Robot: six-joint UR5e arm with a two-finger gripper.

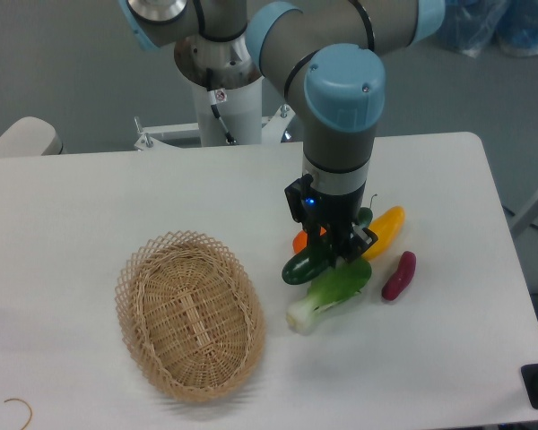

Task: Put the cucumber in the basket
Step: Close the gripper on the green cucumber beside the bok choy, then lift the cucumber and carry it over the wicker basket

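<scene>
From my remote seat I saw the gripper [337, 246] at about three o'clock from the basket [190, 313], its fingers pinching the cucumber [307, 264]. The cucumber lay tilted, its lower rounded end pointing toward eight o'clock and its upper end showing past the fingers; whether it was lifted clear of the table [90, 206] I could not tell. Just below it, at about six o'clock, the bok choy [330, 291] lay with its white stem toward the basket. A yellow piece [386, 228] sat at two o'clock from the gripper, an orange piece [300, 240] peeked out at nine o'clock, and the small purple piece [399, 275] lay at four o'clock. The basket stood apart from the cucumber, with nothing inside it that I could see.
</scene>
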